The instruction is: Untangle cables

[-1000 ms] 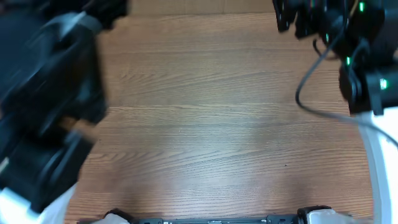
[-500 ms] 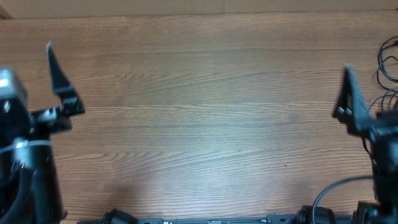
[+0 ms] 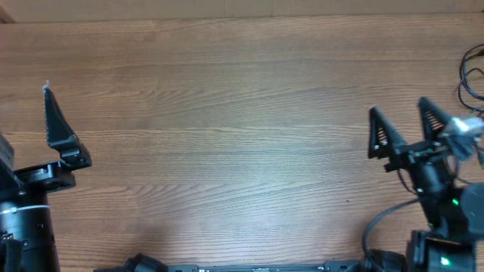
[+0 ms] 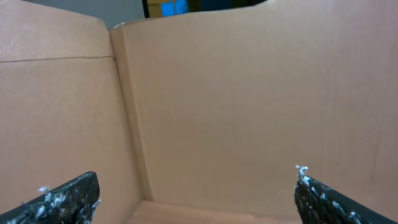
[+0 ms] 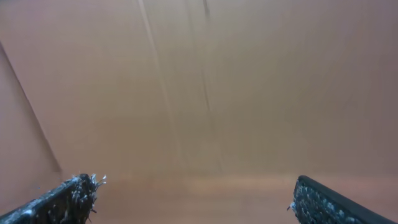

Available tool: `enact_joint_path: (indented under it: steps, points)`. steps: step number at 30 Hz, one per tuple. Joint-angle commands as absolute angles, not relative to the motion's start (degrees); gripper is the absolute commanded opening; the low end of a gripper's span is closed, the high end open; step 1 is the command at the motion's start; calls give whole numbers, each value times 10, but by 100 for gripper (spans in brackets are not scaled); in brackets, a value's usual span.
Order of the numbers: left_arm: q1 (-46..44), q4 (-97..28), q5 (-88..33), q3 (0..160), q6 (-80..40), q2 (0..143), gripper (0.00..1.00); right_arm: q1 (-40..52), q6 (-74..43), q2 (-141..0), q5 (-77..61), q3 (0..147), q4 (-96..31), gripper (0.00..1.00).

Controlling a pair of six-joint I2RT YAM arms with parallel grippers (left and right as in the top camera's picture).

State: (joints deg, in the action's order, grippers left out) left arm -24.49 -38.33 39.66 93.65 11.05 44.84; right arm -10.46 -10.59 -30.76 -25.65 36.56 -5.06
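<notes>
Thin black cable loops (image 3: 470, 75) lie at the far right edge of the wooden table (image 3: 242, 113) in the overhead view, partly cut off by the frame. No plug ends show. My right gripper (image 3: 398, 107) is open and empty, a little left of and nearer than the cables. My left gripper (image 3: 26, 113) is at the left edge, with one finger showing and the other out of frame. Both wrist views face cardboard. The left gripper's fingers (image 4: 196, 183) and the right gripper's fingers (image 5: 196, 190) are spread wide with nothing between them.
A cardboard wall (image 4: 249, 93) with a corner fold stands behind the table, seen in the left wrist view. The right wrist view shows blurred cardboard (image 5: 199, 93). The arms' bases and a black bar (image 3: 257, 267) sit along the near table edge.
Both arms have pulled back from over the table toward the near edge. The right gripper has moved nearer and now shows both fingers spread. The cable loops came into view at the right.
</notes>
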Motion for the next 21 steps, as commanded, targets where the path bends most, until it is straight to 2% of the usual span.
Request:
enact_joint_path:
  steps: [1, 14, 17, 21]
  points:
    - [-246, -373, 393, 936, 100, 449, 100, -102, -71, -318, -270, 326, -42, 100]
    - [-246, -372, 393, 936, 100, 449, 100, -102, -82, -522, -226, 264, 20, 100]
    - [-246, -372, 393, 936, 100, 449, 100, -102, -95, -538, -269, 269, 32, 100]
    - [-246, -372, 393, 936, 100, 449, 100, -102, -24, -502, -353, 298, 39, 100]
